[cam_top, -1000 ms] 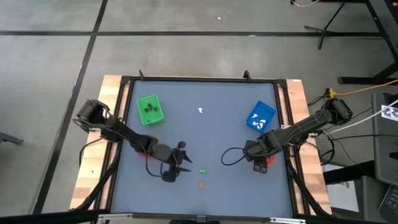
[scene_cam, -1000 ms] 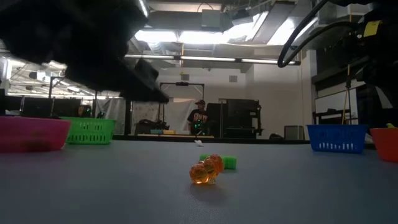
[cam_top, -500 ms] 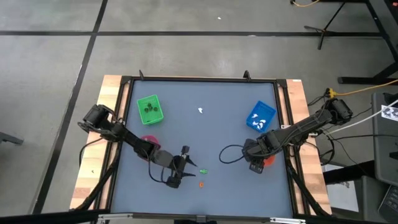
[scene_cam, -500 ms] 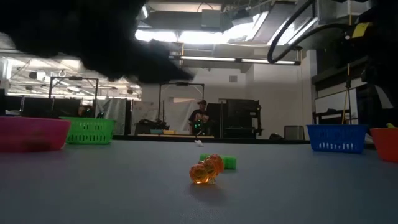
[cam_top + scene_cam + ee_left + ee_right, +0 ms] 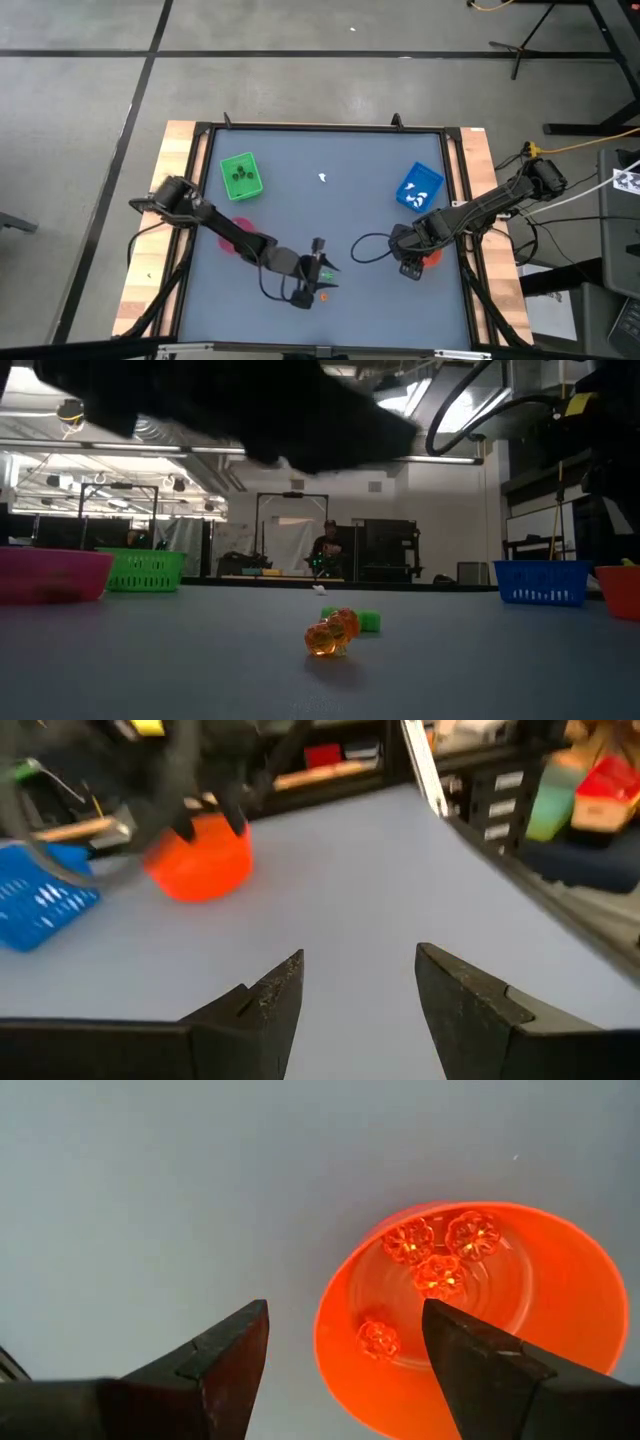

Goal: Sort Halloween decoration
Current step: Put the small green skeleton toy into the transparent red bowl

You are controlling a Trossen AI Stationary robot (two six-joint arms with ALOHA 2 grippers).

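Observation:
Three tiny figures lie loose on the grey table: an orange one (image 5: pixel 333 633) (image 5: pixel 323 296), a green one (image 5: pixel 370 621) (image 5: pixel 326 271) just behind it, and a white one (image 5: pixel 322 178) toward the far edge. My left gripper (image 5: pixel 320 262) (image 5: pixel 358 982) hangs open above the green and orange figures; neither shows in the left wrist view. My right gripper (image 5: pixel 345 1342) (image 5: pixel 408 266) is open above the orange bowl (image 5: pixel 470 1315), where several orange figures (image 5: pixel 438 1255) lie.
The green tray (image 5: pixel 240 175) holds dark figures and the blue tray (image 5: pixel 420 187) holds white ones. The pink bowl (image 5: pixel 50 575) (image 5: pixel 236 226) sits partly under my left arm. A raised rim (image 5: pixel 320 128) frames the table. A person (image 5: pixel 322 550) stands far behind.
My left gripper has swung toward the table's right and near edges, from beside the pink bowl to above the green and orange figures. The figures have stayed where they were.

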